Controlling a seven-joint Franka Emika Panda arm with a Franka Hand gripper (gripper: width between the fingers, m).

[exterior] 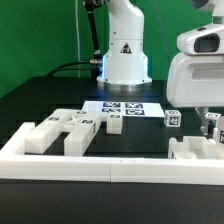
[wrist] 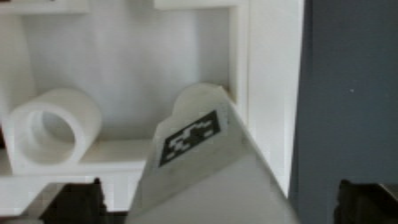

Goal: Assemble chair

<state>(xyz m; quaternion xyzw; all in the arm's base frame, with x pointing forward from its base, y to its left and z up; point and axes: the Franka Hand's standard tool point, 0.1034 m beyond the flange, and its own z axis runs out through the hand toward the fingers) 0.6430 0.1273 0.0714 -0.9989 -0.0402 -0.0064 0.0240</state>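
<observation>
Several chunky white chair pieces (exterior: 75, 128) with small tags lie at the exterior view's left. One more white chair piece (exterior: 196, 150) lies at the exterior view's right, and my gripper (exterior: 212, 130) hangs just above it. In the wrist view the gripper (wrist: 217, 205) is open, with its dark fingertips (wrist: 71, 203) wide apart on either side of a wedge-shaped part of that piece carrying a tag (wrist: 192, 136). The fingers do not touch it. A short white round peg (wrist: 54, 128) shows beside the wedge.
The marker board (exterior: 125, 108) lies in front of the robot base (exterior: 124, 60). A small tagged white block (exterior: 172, 117) stands beside the board. A long low white border rail (exterior: 60, 165) runs along the front. A dark table strip (wrist: 347, 90) shows beside the piece.
</observation>
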